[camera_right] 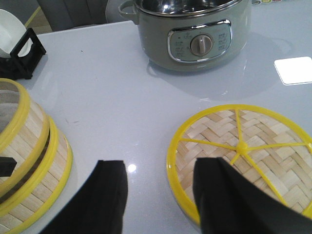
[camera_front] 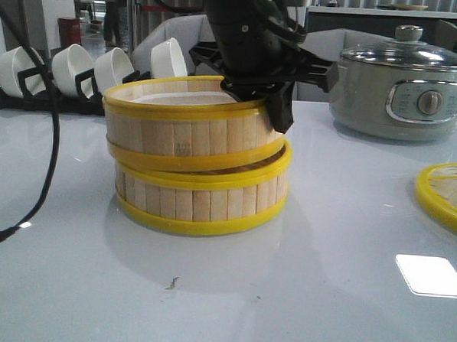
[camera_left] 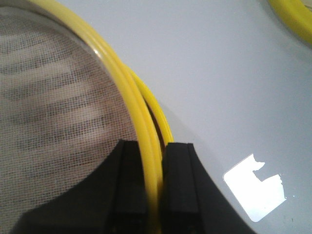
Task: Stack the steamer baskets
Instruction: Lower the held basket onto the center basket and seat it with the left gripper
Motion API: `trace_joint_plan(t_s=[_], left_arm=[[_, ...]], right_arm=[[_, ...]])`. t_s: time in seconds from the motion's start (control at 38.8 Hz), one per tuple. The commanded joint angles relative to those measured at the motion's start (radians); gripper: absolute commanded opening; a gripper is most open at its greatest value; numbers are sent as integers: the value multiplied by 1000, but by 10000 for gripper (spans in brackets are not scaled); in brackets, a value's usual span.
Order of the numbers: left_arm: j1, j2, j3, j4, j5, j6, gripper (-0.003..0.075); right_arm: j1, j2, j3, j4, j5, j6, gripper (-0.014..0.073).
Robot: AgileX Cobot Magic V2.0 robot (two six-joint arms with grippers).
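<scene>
Low front view, two close wrist views

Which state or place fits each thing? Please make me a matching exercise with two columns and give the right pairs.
Things:
1. upper steamer basket
2. lower steamer basket
3. woven lid
4. electric pot

States or places:
A. flat on the table, under the open right gripper
B. at the far right of the table, glass lid on
C. tilted, rim pinched by the left gripper
D. standing on the table, carrying another basket

Pairs: 1-C, 2-D, 3-A, 4-B
</scene>
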Motion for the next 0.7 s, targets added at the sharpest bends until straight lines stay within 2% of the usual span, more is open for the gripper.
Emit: trace_joint_plan(t_s=[0.0, 0.67], left_arm=[[-10, -87, -30, 15, -69, -4, 88], [-30, -87, -30, -10, -89, -4, 88]], right_arm=[[-5, -6, -35, -3, -76, -11, 434], [-5, -6, -35, -3, -76, -11, 434]])
